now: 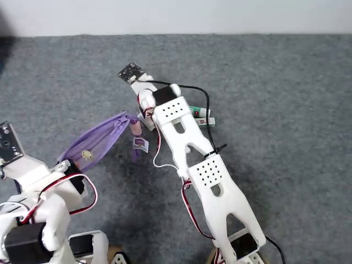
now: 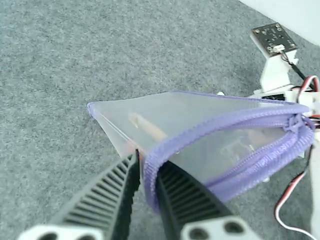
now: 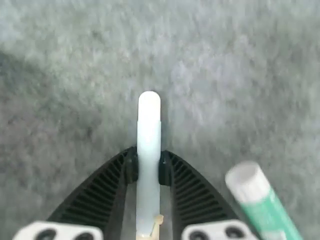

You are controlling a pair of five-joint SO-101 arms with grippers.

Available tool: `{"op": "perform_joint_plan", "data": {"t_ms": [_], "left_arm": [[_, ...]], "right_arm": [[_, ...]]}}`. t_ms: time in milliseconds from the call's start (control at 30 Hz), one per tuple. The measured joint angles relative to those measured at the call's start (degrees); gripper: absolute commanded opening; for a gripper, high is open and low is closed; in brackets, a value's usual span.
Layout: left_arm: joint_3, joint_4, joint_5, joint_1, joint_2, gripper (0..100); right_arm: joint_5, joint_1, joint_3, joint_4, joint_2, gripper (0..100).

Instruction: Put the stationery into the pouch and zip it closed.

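My left gripper [image 2: 146, 175] is shut on one end of the translucent purple pouch [image 2: 200, 135], holding it off the carpet. The two sides of its purple zipper [image 2: 235, 125] gape slightly, and a thin pinkish stick [image 2: 147, 127] lies inside. In the high view the pouch [image 1: 96, 140] stretches from the left gripper [image 1: 70, 165] toward the right arm. My right gripper [image 3: 149, 161] is shut on a white stick [image 3: 149, 130] that lies flat on the carpet; in the high view it [image 1: 135, 127] sits by the pouch's far end. A green-and-white glue stick [image 3: 255, 197] lies beside it.
Grey carpet [image 1: 275, 82] covers the table. The glue stick [image 1: 201, 116] lies just right of the right arm's wrist [image 1: 173, 110]. A small tag [image 1: 141, 144] hangs below the pouch's far end. The right arm's wires [image 1: 190, 209] trail along its links.
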Motion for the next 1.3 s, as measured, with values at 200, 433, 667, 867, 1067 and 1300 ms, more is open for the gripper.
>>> {"op": "perform_joint_plan", "data": {"t_ms": [200, 433, 667, 867, 1067, 1300], "left_arm": [[0.1, 0.0, 0.0, 0.0, 0.0, 1], [0.2, 0.0, 0.0, 0.0, 0.0, 1], [0.2, 0.0, 0.0, 0.0, 0.0, 1], [0.2, 0.0, 0.0, 0.0, 0.0, 1], [0.2, 0.0, 0.0, 0.0, 0.0, 1], [0.2, 0.0, 0.0, 0.0, 0.0, 1]], "right_arm": [[-6.4, 0.3, -9.8, 11.6, 0.6, 0.8], [-10.3, 1.3, -11.0, 12.6, 0.6, 0.8], [-11.4, 4.5, -11.0, 12.6, -3.6, 0.7], [-11.4, 6.0, -9.0, 12.6, -13.3, 0.7], [-11.4, 5.7, 8.2, 12.6, -28.7, 0.7], [-11.6, 5.7, 39.2, 12.6, -52.3, 0.7]]}}
